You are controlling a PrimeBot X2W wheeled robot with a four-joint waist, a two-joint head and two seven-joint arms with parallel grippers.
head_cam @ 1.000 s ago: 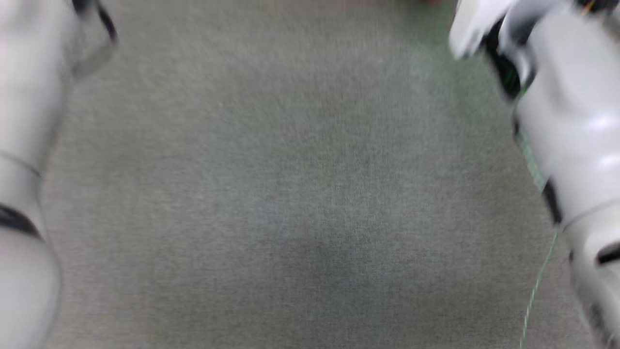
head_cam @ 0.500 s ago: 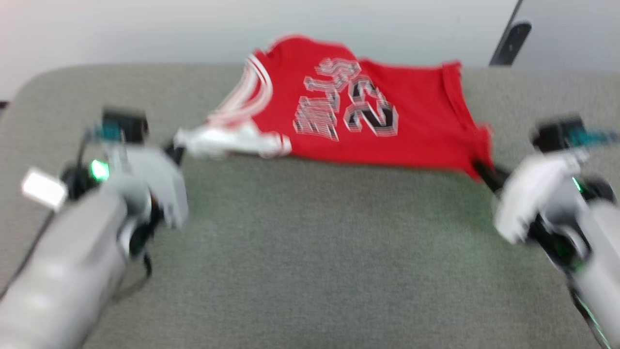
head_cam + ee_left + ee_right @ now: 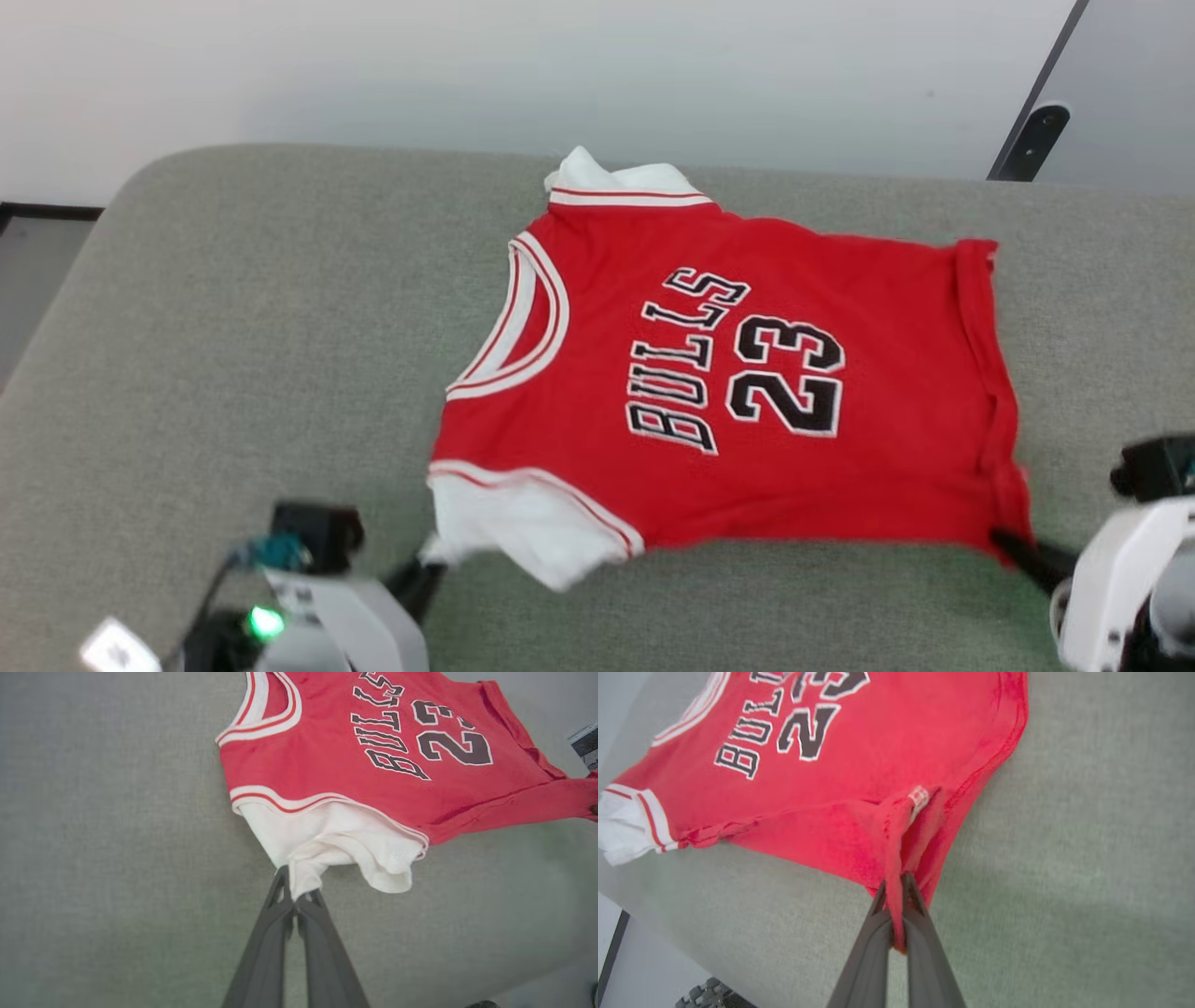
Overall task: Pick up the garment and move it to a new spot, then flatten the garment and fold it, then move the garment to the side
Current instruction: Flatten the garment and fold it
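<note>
l gripper point(image 3: 296, 892) pinches garment point(image 3: 887, 308) sleeve, r gripper point(image 3: 895, 887) hem corner, both low

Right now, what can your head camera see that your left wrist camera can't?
Head view: the far white sleeve, a dark post at the back, and a green light on the left arm. Left wrist view: a close look at the left end effector, shut on the bunched edge of the near white sleeve. Both: the red shirt with BULLS 23, on the grey cushion.
</note>
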